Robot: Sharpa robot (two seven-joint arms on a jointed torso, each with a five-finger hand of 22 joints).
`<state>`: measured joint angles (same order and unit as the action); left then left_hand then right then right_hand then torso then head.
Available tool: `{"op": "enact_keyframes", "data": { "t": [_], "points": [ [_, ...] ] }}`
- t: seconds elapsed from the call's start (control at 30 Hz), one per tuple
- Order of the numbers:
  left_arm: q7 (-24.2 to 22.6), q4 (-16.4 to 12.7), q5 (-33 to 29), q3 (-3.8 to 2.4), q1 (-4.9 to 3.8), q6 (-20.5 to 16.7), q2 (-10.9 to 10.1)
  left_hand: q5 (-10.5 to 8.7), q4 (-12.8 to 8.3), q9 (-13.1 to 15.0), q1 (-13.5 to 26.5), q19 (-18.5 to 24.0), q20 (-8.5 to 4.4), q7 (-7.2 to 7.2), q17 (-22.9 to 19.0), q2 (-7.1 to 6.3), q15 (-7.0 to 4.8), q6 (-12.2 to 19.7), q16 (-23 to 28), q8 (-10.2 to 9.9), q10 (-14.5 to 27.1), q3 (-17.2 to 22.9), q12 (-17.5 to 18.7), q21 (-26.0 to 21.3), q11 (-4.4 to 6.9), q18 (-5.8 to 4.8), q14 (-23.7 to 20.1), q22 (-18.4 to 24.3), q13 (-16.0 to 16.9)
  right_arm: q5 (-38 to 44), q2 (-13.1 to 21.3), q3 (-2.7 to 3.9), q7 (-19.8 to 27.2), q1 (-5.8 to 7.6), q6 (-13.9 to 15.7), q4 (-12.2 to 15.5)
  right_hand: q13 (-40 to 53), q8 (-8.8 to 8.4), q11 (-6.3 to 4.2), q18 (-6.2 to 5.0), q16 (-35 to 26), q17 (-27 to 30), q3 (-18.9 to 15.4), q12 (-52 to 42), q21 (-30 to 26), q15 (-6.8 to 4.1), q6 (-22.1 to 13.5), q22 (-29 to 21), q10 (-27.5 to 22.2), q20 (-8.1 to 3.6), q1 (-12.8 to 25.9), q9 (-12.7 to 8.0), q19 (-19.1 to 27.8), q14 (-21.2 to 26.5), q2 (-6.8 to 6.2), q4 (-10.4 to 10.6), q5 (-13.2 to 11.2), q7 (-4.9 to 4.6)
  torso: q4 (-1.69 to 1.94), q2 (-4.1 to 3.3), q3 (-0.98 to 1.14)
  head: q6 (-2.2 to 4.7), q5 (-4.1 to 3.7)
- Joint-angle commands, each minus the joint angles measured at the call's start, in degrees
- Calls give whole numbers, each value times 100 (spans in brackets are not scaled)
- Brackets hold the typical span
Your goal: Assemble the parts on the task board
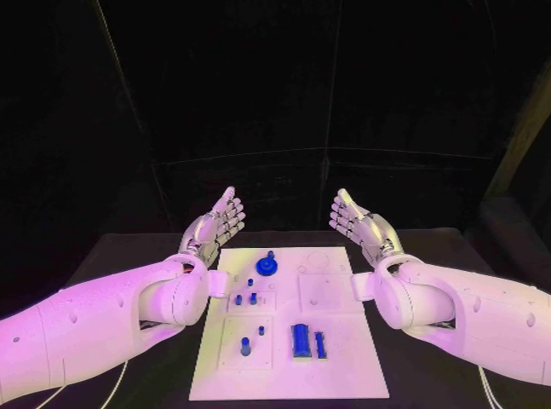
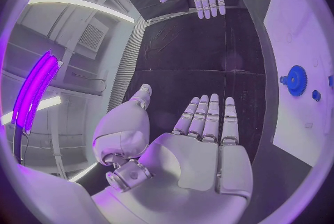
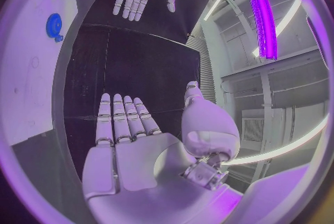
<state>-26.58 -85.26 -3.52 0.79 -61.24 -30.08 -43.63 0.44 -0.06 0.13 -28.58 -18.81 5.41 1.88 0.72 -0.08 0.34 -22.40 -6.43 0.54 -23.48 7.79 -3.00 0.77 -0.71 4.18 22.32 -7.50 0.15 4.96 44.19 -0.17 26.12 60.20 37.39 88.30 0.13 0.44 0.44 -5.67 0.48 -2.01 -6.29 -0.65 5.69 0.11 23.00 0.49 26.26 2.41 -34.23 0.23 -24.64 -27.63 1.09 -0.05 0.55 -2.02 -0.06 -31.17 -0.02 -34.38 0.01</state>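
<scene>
White task board (image 1: 349, 375) lying mid-surface, reaching toward the near edge. Nearest on it, a blue cylinder (image 1: 301, 341) and slim peg (image 1: 244, 346); farther along, small blue pieces, then a blue gear (image 1: 266, 265). Beyond, toward the far edge, left hand (image 1: 216, 223) and right hand (image 1: 358, 223) raised, flat, fingers together, holding nothing. Probably best: lower one hand slowly over a near part, pinching squarely.

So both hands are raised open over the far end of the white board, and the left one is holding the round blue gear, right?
Not quite. The left hand holds nothing: its fingers are together and empty, like the right hand. The head view shows the round blue gear lying on the task board, apart from both hands.
</scene>
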Motion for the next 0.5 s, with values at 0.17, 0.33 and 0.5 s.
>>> {"op": "enact_keyframes", "data": {
  "t": [0.17,0.33,0.5],
  "points": [
    [-313,-427,340,-72,96,-1343,-97,-44,6,-13,1235,800,-541,-188,-72,8,-34,964,643,-54,1013,-336,300,-77,71,-418,-965,325,-15,-496,50,17,367,-4,672,166,-13,-44,-44,567,-48,201,629,65,-569,-11,-985,-49,-1123,-241,1467,-23,1056,1186,-109,5,-55,202,6,-1,2,0,-1],
    [-321,-469,352,-79,108,-1403,-107,-44,6,-13,1525,994,-541,-188,-72,8,-34,1193,643,-54,1251,-779,300,-77,71,-418,-1191,750,-15,-496,50,17,367,-4,672,166,-13,-44,-44,567,-48,201,629,65,-569,-11,-1218,-49,-1389,-241,1815,-23,1306,1465,-109,5,-55,202,6,-1,2,0,-1],
    [-321,-469,352,-79,108,-1403,-107,-44,6,-13,1780,1167,-541,-188,-72,8,-34,1397,643,-54,1462,-779,300,-77,71,-418,-1390,750,-15,-496,50,17,367,-4,672,166,-13,-44,-44,567,-48,201,629,65,-569,-11,-1418,-49,-1615,-241,2106,-23,1516,1705,-109,5,-55,202,6,-1,2,0,-1]
  ]
}}
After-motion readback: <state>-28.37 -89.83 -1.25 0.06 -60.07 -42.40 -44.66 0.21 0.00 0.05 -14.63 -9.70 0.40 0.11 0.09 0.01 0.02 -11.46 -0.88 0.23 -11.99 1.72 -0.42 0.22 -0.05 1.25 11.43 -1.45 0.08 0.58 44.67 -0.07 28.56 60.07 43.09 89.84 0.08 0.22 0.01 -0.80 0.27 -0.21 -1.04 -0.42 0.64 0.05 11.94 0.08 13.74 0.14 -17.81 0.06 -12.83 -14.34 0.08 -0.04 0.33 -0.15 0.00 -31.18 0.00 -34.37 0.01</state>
